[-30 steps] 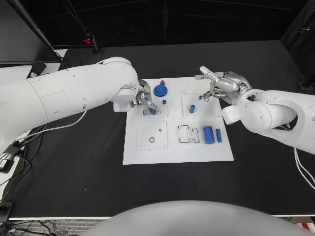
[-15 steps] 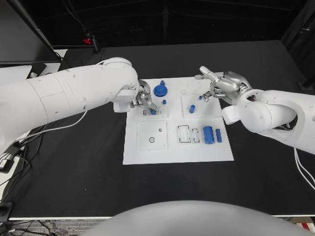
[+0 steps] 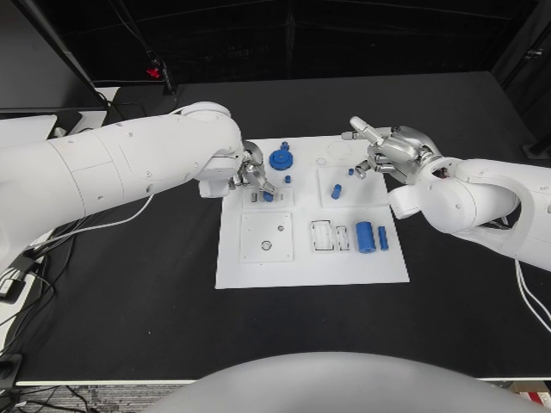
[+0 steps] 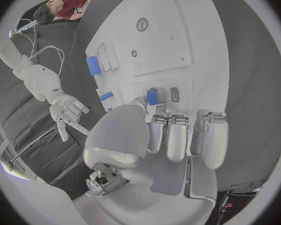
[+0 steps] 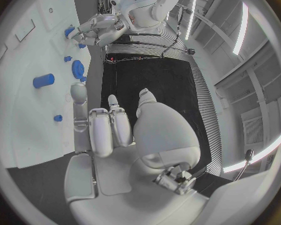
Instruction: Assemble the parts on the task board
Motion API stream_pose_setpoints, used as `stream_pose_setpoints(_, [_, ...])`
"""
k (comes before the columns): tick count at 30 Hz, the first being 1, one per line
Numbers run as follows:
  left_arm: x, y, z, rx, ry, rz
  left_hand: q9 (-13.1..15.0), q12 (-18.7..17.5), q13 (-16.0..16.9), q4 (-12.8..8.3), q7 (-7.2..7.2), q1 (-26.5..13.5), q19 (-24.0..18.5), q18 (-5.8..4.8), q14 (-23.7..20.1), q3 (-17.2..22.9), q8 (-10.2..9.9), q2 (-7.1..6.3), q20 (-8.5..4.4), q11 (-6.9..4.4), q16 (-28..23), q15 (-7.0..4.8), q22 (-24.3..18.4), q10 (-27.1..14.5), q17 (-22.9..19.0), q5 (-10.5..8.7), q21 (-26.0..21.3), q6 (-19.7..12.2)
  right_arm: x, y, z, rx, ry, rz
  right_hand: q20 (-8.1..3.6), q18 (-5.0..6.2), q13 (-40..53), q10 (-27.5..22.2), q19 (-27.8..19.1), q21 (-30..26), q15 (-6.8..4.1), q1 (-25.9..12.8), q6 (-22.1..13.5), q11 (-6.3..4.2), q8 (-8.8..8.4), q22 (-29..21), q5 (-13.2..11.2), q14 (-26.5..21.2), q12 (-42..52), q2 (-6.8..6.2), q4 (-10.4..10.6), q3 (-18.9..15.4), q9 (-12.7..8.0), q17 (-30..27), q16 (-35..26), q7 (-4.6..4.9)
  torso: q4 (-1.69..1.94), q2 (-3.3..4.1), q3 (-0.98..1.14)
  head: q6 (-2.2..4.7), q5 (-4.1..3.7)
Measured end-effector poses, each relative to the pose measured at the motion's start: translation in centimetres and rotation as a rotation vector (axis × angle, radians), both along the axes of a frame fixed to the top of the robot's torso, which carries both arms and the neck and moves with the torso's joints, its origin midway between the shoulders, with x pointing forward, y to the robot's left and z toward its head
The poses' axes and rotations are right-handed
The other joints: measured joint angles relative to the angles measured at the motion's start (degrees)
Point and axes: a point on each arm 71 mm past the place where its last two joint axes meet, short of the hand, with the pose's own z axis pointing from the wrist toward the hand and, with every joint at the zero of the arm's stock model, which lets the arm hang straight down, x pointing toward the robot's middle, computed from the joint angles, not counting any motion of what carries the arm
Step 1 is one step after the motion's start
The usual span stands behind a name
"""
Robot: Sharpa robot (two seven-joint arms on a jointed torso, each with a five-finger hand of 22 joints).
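Observation:
The white task board [image 3: 311, 258] lies mid-table. My left hand [image 3: 252, 173] hovers over its far left part, fingers curled, with a small blue part [image 3: 267, 195] at its fingertips. In the left wrist view the thumb tip touches that blue part [image 4: 152, 95] beside a slot. A blue gear [image 3: 281, 159] stands just beyond that hand, and a blue peg [image 3: 335, 190] stands to its right. My right hand [image 3: 388, 153] hangs over the board's far right corner, fingers curled in and holding nothing. The right wrist view shows the gear [image 5: 77, 68].
A blue cylinder [image 3: 364, 235] and a slim blue piece [image 3: 382, 237] lie on the board's right side, next to empty slots [image 3: 326, 234]. A square plate with holes [image 3: 266, 237] sits at the board's near left. Black table surrounds the board.

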Motion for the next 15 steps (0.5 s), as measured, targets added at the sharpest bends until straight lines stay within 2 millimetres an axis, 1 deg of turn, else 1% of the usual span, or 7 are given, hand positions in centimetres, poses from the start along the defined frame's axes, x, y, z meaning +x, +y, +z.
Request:
stream_pose_setpoints(6, [0.05,0.04,0.00,-0.003,-0.005,0.006,0.0,0.0,0.0,-0.1,0.00,0.1,0.0,0.00,0.0,0.1,0.1,0.06,0.00,0.00,0.0,0.00,0.0,0.0,0.0,0.00,0.0,0.0,0.01,-0.02,-0.01,0.000,0.000,-0.001,0.00,0.00,0.0,0.0,0.0,0.0,0.00,0.0,0.0,0.00,0.00,0.0,0.0,0.0,0.0,0.00,0.0,0.0,0.0,0.0,0.0,0.00,-0.01,0.00,0.00,0.01,0.01])
stream_pose_setpoints(8, [0.07,0.05,0.00,-0.005,-0.006,0.007,0.0,0.0,0.0,-0.1,0.00,0.4,0.0,0.00,0.0,0.1,0.2,-0.22,0.00,0.00,0.0,0.00,0.0,0.0,0.0,0.00,0.0,0.0,0.02,-0.03,-0.01,0.000,0.000,-0.001,-0.03,0.00,0.0,0.0,0.0,0.0,0.00,0.0,0.0,0.00,0.00,0.0,0.0,0.0,0.0,0.04,0.0,0.0,0.0,0.0,0.0,0.00,-0.01,0.00,0.01,0.03,0.01])
stream_pose_setpoints(9, [0.08,0.05,0.00,-0.005,-0.007,0.008,0.0,0.0,0.0,-0.1,0.00,0.4,0.0,0.00,0.0,0.1,0.2,-0.14,0.00,0.00,0.0,0.00,0.0,0.0,0.0,0.00,0.0,0.0,0.02,-0.04,-0.01,-0.001,0.000,-0.001,-0.14,0.00,0.0,0.0,-0.1,0.0,0.00,0.2,0.0,0.00,0.00,-0.1,0.0,0.0,0.0,0.24,0.0,0.0,0.0,0.0,0.0,0.00,-0.01,0.00,0.01,0.05,0.01])
stream_pose_setpoints(13, [0.12,0.07,0.03,-0.008,-0.012,0.012,0.0,0.0,0.0,-0.1,0.00,0.7,0.0,0.00,0.0,0.1,0.2,0.07,0.00,0.00,0.0,-0.03,0.0,0.0,0.0,0.00,0.0,0.0,0.03,-0.06,-0.02,-0.001,0.001,-0.002,-0.21,0.01,0.0,0.0,-0.2,0.0,0.00,0.2,0.0,0.00,0.00,-0.1,0.0,0.0,0.0,0.24,0.0,0.0,0.0,0.0,0.0,0.00,-0.01,0.00,0.01,0.03,-0.07])
stream_pose_setpoints(15, [0.14,0.08,0.03,-0.009,-0.014,0.014,0.0,0.0,0.0,-0.1,0.00,0.7,0.0,0.00,0.0,0.1,0.2,0.07,0.00,-0.12,0.0,-0.26,0.0,0.1,0.0,-0.01,0.0,0.0,0.04,-0.07,-0.02,-0.001,0.001,-0.002,-0.21,0.01,0.0,0.0,-0.2,0.0,0.00,0.2,0.0,0.00,0.00,-0.1,0.0,0.0,0.0,0.24,0.0,0.0,0.0,0.0,0.0,0.00,-0.01,0.00,0.01,0.01,-0.07])
